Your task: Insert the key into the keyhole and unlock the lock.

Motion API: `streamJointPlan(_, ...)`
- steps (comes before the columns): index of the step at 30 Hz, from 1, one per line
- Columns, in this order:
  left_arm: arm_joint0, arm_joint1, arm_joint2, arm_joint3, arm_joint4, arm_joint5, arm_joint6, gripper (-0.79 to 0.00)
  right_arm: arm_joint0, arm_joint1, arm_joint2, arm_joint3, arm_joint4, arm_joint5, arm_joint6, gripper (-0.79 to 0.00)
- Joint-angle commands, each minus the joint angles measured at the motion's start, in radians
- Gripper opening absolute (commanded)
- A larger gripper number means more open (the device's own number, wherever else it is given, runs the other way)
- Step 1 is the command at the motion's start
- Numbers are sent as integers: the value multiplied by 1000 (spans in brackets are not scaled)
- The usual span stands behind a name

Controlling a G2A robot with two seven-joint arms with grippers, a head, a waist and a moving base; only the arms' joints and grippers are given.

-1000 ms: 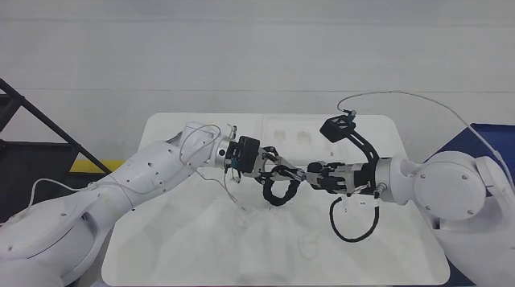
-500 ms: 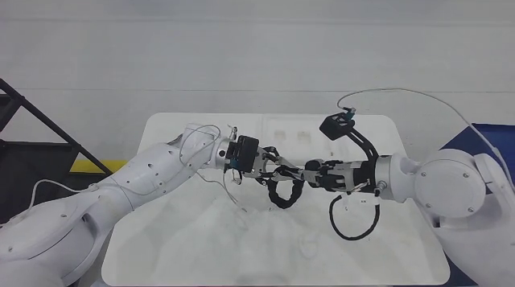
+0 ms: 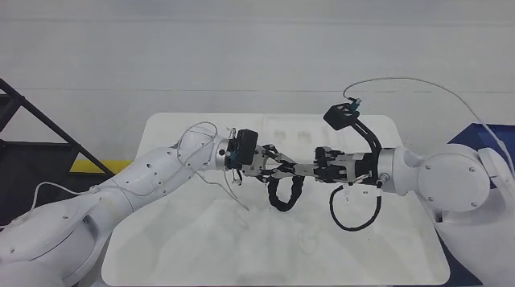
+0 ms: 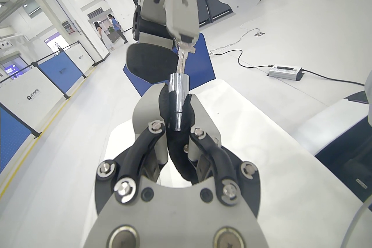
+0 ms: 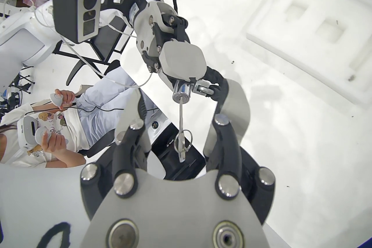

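- My left gripper [image 4: 173,100] is clamped tight on the lock [image 4: 177,92]. Its two fingers [image 4: 146,111] pinch the black sleeve just behind the chrome cylinder.
- The cylinder pokes out past the fingertips, with its end face toward the other arm.
- The lock's black cable [image 3: 283,194] hangs in a loop below the left gripper, above the table [image 3: 185,239]. I cannot tell whether it touches the surface.
- The key [image 5: 180,118] sits with its tip in the keyhole [image 5: 180,98] on the cylinder's end face. Its blade runs straight from there back toward my right gripper [image 5: 184,109].
- In the right wrist view the right gripper stands spread wide. Its fingers [image 5: 232,106] are on either side of the key, with a clear gap to the blade on both sides.
- From the left wrist view the key's head lies right at the tip of one right finger. I cannot tell whether they touch.
- A thin wire ring [image 5: 183,141] hangs from the key's head end, between the right fingers and close to the palm.
- Both grippers face each other tip to tip in the air, with the key bridging the gap between them.
- A white foam tray [image 5: 276,28] with two square recesses lies on the table beyond the grippers, well apart from the lock.
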Motion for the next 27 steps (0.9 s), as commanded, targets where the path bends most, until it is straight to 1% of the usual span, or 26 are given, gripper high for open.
streamJointPlan(1,2,-1,0,6,-23,-10,-10,-785,2,0,12,2,11,-7,-14,0)
streamJointPlan(3,4,-1,0,12,-51,-20,-20,-785,2,2,25,-1,16,-32,-29,0)
streamJointPlan(8,2,-2,0,21,-135,-64,-64,-785,-20,10,51,-14,-21,-192,-31,0)
streamJointPlan(11,2,0,0,19,-204,-109,-109,-785,-44,18,70,-27,-76,-297,-28,0)
streamJointPlan(15,8,2,-19,26,-316,-181,-182,-785,-91,26,83,-35,-126,-384,-26,0)
streamJointPlan(19,21,3,-59,36,-384,-258,-258,-785,-106,28,86,-34,-136,-402,-24,0)
streamJointPlan(22,33,2,-70,45,-396,-258,-259,-785,-106,28,86,-34,-136,-402,-24,0)
streamJointPlan(27,26,1,-53,62,-395,-258,-259,-785,-116,29,83,-35,-155,-410,-37,0)
